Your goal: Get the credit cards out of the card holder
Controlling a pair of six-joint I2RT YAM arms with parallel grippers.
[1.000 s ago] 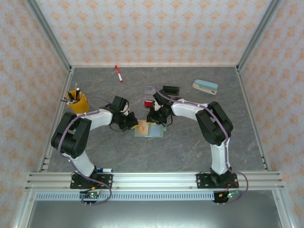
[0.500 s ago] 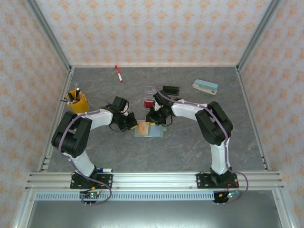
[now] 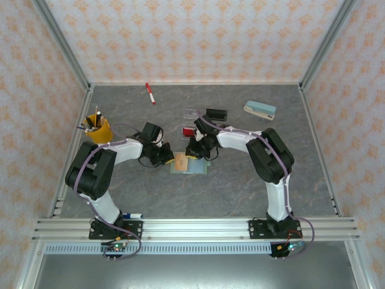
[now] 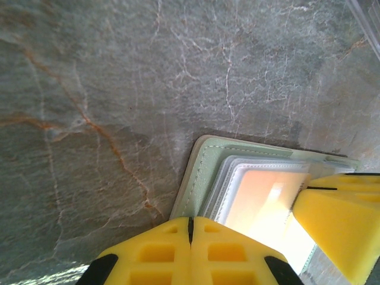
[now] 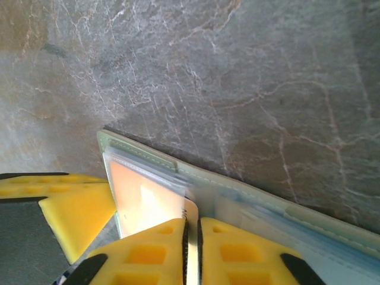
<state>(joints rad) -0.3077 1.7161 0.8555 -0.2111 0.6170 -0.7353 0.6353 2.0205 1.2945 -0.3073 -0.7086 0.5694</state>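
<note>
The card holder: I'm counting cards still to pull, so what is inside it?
Inside the card holder, a tan-gold card sits in a clear pocket, its corner between the right end effector's still-open fingers. Anything beneath that card is covered and cannot be seen.

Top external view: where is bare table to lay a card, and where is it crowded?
Bare: the strip between the card holder and the near rail; also between the right arm and the right wall. Crowded: the middle, where left pincer and right pincer meet.
</note>
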